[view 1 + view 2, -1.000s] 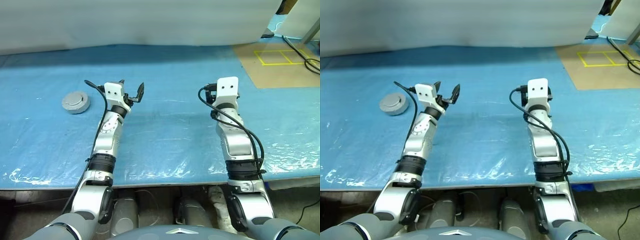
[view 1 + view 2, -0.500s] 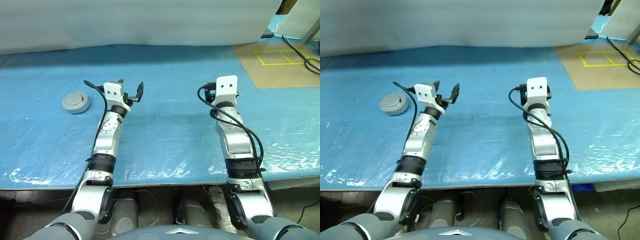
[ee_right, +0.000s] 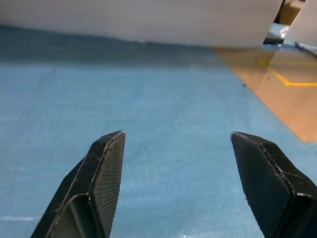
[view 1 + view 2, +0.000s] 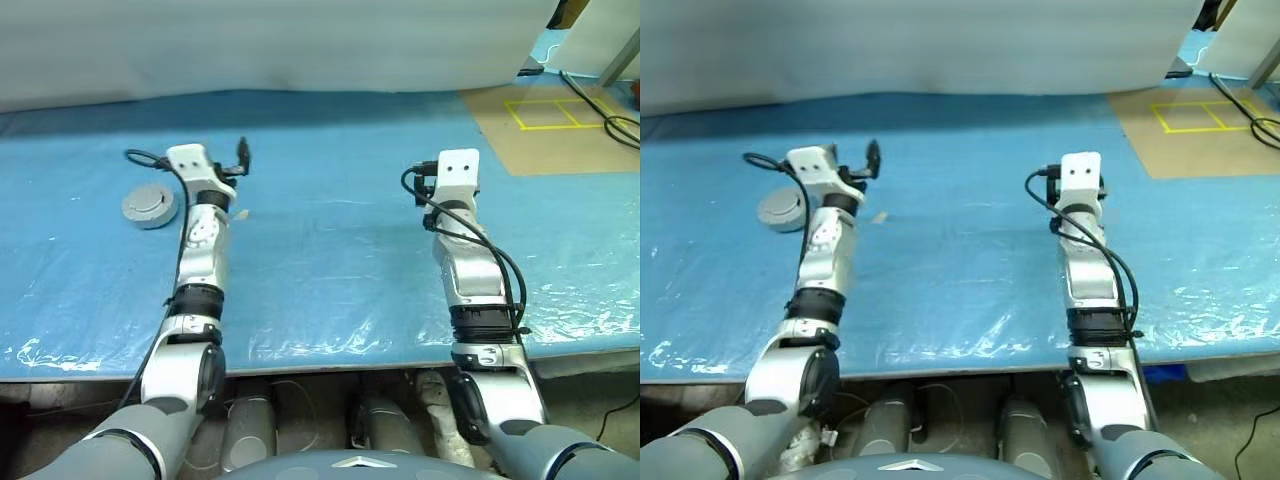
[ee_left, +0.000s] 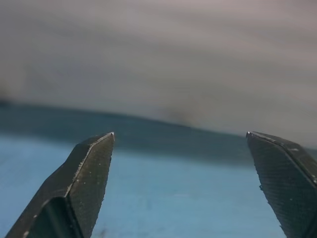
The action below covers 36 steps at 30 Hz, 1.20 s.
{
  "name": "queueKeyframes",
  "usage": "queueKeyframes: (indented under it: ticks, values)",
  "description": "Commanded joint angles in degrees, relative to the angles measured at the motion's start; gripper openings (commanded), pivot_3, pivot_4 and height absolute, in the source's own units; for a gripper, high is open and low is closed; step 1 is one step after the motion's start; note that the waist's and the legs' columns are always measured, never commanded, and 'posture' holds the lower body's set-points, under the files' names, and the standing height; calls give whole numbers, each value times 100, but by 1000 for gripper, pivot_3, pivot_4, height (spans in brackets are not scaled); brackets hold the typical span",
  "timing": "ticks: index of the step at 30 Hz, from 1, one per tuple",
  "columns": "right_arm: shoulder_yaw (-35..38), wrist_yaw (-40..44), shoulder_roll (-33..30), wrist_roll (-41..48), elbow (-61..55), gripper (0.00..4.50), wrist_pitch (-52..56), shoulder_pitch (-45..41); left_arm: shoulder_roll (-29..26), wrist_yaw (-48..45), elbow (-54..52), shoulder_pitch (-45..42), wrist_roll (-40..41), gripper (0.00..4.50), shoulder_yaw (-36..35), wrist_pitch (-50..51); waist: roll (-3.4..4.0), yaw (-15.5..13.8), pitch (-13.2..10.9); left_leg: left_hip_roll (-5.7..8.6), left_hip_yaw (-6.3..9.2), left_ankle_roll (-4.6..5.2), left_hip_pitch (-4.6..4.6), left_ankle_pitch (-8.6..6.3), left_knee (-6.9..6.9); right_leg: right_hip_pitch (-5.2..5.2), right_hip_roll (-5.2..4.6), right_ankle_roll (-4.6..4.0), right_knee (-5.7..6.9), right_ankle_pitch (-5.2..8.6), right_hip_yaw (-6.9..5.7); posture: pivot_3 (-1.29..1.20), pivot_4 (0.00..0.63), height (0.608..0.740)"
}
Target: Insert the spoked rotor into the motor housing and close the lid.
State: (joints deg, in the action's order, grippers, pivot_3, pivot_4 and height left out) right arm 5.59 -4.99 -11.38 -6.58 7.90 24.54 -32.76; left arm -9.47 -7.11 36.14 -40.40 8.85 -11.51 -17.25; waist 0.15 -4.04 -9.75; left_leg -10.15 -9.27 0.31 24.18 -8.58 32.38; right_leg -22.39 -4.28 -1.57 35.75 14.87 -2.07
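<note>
Since the earlier frame, the left arm has swung toward the robot's left and its left gripper [image 5: 181, 148] now tilts upward, with fingers spread wide and nothing between them; the right gripper [image 3: 178, 144] has kept its place, jaws apart and empty, pointing level over the worktop [image 4: 330, 270]. On the left part of the blue-sheeted worktop rests the lid [image 4: 148, 207], a round grey disc with a small hub, just beside the left forearm on its outer side. Open blue surface lies between the two arms and ahead of both grippers up to the white sheet [image 4: 280, 45] along the far edge. A brown sheet with yellow tape [image 4: 545, 115] lies on the worktop at far right. The near worktop edge runs under both elbows.
</note>
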Motion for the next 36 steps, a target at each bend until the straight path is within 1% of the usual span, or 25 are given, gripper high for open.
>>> queueKeyframes:
  ticks: [1, 3, 6, 11, 16, 23, 36]
  values:
    - [-1114, 66, -702, -1293, -289, 3574, -1142, -31, -434, -568, -245, 179, -1456, 4475, 1208, -1375, 1, -35, 0, 1, 0, 6, 9, 4, 1, -5, 0, 1, -2, 0, -1, 0, 150, 740]
    - [-1007, 82, -542, -1000, -212, 3574, -1097, -103, -257, -460, -83, 132, -1140, 4475, 1063, -1215, 1, -86, 0, 3, 9, 10, 33, 7, 4, -20, 1, 3, 0, 0, -7, 0, 150, 740]
    - [-708, 128, -302, -664, -3, 3574, -896, -267, 4, -312, 123, 18, -747, 4475, 767, -940, 1, -80, 0, 2, 8, -3, 23, -1, 6, -17, 1, 2, 12, -1, -6, 0, 150, 740]
    - [-834, 348, -347, -702, 183, 3574, -1070, -452, 357, -530, 121, 58, -745, 4475, 1027, -1069, 1, -65, 0, -2, 4, -1, 20, -1, 28, -12, 0, 4, 22, -3, 2, 0, 150, 740]
    - [-908, 449, -395, -757, 352, 3574, -1207, -642, 575, -540, 150, -2, -799, 4475, 1115, -1131, 1, -48, -1, -2, 0, 2, 16, 0, 29, -10, -1, 3, 24, -4, 6, 0, 150, 740]
    - [-934, 483, -376, -777, 559, 3574, -1359, -802, 653, -551, 381, -188, -728, 4475, 1065, -1170, 1, -6, -1, -4, -1, 8, 17, 3, 26, -13, 1, 3, 24, -4, 6, 0, 150, 740]
    - [-901, 358, -373, -848, 570, 3574, -1456, -809, 665, -587, 517, -305, -652, 4475, 982, -1192, 1, -4, 0, -5, -3, 20, 17, 8, 27, -13, 0, 0, 24, -4, 6, 0, 150, 740]
